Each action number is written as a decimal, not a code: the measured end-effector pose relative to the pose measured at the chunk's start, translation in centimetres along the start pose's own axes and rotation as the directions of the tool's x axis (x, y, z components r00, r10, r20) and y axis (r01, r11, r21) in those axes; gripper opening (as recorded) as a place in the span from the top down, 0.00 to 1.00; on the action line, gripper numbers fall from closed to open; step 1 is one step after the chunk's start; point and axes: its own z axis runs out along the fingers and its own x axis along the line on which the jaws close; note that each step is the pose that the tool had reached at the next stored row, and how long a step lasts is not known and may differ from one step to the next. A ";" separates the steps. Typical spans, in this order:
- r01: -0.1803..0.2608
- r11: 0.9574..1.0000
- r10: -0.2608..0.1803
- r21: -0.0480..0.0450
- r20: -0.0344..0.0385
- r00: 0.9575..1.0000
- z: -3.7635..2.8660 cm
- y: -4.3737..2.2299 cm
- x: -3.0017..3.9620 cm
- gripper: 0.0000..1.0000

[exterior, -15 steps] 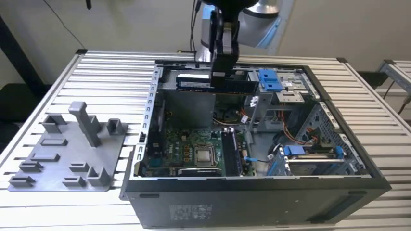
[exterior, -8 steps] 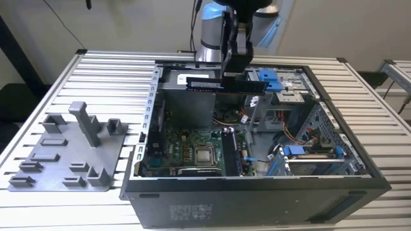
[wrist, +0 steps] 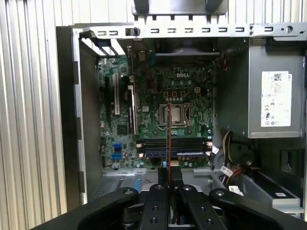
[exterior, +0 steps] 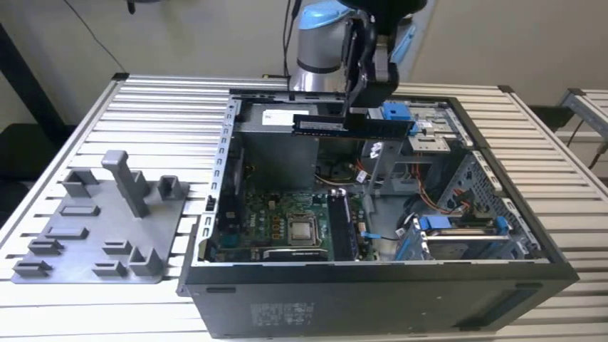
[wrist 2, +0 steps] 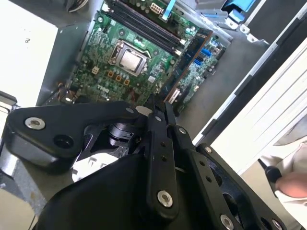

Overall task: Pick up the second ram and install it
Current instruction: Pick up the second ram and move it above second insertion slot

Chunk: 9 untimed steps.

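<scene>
**Memory stick held high over open computer case**

Tool (exterior: 357, 114) of a robot arm is clamped on the second ram (exterior: 318, 126), carrying it level in the air above the open case (exterior: 380, 269) and well clear of the motherboard (exterior: 275, 214) below. In the exterior view the stick is gripped near its middle from above, with its long lower edge free. That hold seems chosen so the edge can meet a slot without the fingers in the way.

In the first wrist view the second ram (wrist: 169, 134) appears edge-on as a thin line running out from the closed fingers (wrist: 154, 201). It lies across the memory slots (wrist: 192, 146) beside the processor (wrist: 175, 113), not along them, so seating has evidently not begun. The second wrist view gives the same picture: the stick (wrist 2: 189, 64) juts from the tool (wrist 2: 160, 108) over the board.

A grey tray (exterior: 85, 242) with upright posts sits on the slatted desk (exterior: 142, 107) to the exterior view's left of the case, probably as a parts holder. One memory slot is already filled.
</scene>
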 end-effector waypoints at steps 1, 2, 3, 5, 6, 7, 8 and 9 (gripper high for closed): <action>0.000 1.000 0.000 0.000 0.000 1.000 0.00 -0.23 -0.01 0.86; 0.000 1.000 0.000 0.000 0.000 1.000 0.00 -0.46 -0.02 0.86; 0.000 1.000 0.000 0.000 0.000 1.000 0.00 -0.68 -0.03 0.86; 0.000 1.000 0.000 0.000 0.000 1.000 0.01 -1.14 -0.05 0.86; 0.000 1.000 0.000 0.000 0.000 1.000 0.01 -1.38 -0.07 0.86; 0.000 1.000 0.000 0.000 0.000 1.000 0.01 -1.64 -0.08 0.86; 0.000 1.000 0.000 -0.001 0.000 1.000 0.01 -1.89 -0.09 0.86; 0.000 1.000 0.000 -0.001 0.000 1.000 0.01 -2.13 -0.10 0.86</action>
